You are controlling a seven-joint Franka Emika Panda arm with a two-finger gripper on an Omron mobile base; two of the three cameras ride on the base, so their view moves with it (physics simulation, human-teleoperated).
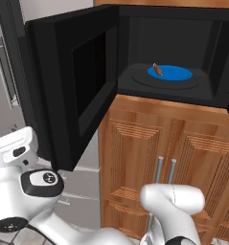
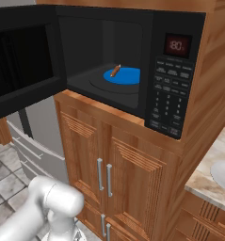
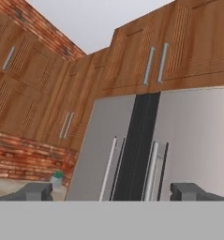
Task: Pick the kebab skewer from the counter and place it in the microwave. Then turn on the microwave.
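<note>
Inside the large black built-in microwave, whose dark glass door stands swung wide, the tiny brown-orange kebab skewer lies on the blue round plate at its 10 o'clock edge. The two-finger gripper faces the grey double-door fridge, jaws spread wide, holding nothing.
</note>
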